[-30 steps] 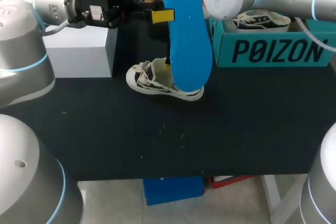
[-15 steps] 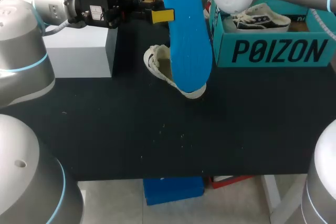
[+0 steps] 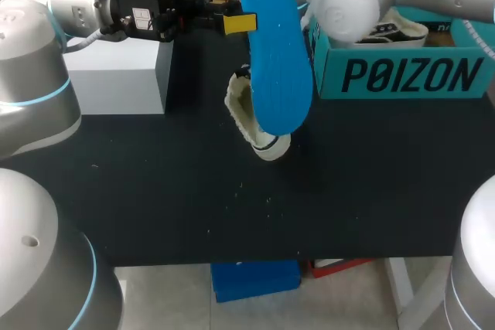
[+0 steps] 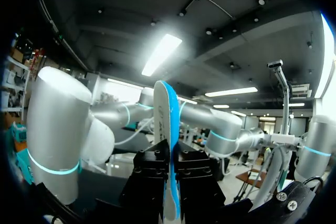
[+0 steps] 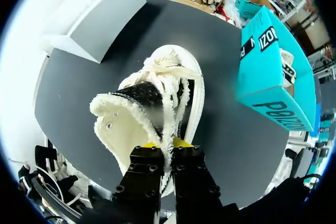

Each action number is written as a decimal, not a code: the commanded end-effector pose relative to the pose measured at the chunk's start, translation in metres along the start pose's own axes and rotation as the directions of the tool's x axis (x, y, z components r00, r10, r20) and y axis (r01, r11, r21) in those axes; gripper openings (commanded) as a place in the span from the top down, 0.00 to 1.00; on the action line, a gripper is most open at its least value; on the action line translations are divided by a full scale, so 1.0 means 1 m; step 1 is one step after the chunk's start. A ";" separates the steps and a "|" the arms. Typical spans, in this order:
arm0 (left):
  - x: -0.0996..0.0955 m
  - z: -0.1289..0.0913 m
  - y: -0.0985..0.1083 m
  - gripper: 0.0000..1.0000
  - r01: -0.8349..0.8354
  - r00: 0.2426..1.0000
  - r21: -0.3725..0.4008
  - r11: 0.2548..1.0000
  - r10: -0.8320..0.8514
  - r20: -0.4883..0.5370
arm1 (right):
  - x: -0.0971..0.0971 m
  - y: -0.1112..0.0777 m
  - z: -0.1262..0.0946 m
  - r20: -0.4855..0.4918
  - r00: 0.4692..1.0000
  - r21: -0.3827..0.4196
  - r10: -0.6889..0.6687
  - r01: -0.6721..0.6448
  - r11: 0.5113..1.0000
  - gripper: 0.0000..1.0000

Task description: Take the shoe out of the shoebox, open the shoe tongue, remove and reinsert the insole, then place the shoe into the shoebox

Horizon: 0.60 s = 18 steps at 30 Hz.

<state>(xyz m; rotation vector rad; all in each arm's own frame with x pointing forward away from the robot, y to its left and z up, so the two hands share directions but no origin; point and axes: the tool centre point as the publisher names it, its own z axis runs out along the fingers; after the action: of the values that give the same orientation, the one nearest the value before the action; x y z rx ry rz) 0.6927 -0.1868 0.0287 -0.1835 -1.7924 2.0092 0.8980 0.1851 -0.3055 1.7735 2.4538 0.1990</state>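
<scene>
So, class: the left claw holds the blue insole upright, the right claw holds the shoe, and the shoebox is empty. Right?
No. The shoebox is not empty: the head view shows a second shoe inside. The left claw holds the blue insole upright, the right claw the shoe.

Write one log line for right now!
left tool: holds blue insole | right tool: grips shoe | shoebox: second shoe inside

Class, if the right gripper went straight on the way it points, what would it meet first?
The shoe that the right gripper holds; beyond that, probably the table.
</scene>
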 end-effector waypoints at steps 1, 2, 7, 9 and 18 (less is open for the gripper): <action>0.000 0.001 0.002 1.00 -0.001 1.000 0.001 1.000 0.001 0.002 | 0.010 -0.008 0.006 0.022 0.995 -0.064 0.102 -0.100 0.993 1.00; 0.000 0.001 0.002 1.00 -0.001 1.000 0.001 1.000 0.001 0.002 | 0.013 -0.008 0.008 0.024 0.995 -0.065 0.099 -0.098 0.993 1.00; 0.000 0.001 0.002 1.00 -0.001 1.000 0.001 1.000 0.001 0.002 | 0.022 -0.009 0.021 0.002 0.990 -0.086 0.142 -0.141 0.986 1.00; 0.000 0.001 0.002 1.00 -0.001 1.000 0.001 1.000 0.001 0.002 | 0.025 -0.009 0.027 0.000 0.990 -0.085 0.141 -0.141 0.986 1.00; 0.000 0.001 0.002 1.00 -0.001 1.000 0.001 1.000 0.001 0.002 | 0.023 -0.010 0.045 0.018 0.975 -0.092 0.223 -0.221 0.971 1.00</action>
<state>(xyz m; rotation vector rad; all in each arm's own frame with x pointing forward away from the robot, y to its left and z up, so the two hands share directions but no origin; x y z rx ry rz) 0.6926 -0.1868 0.0287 -0.1835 -1.7925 2.0092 0.8885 0.2032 -0.3487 1.9951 2.1913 0.2950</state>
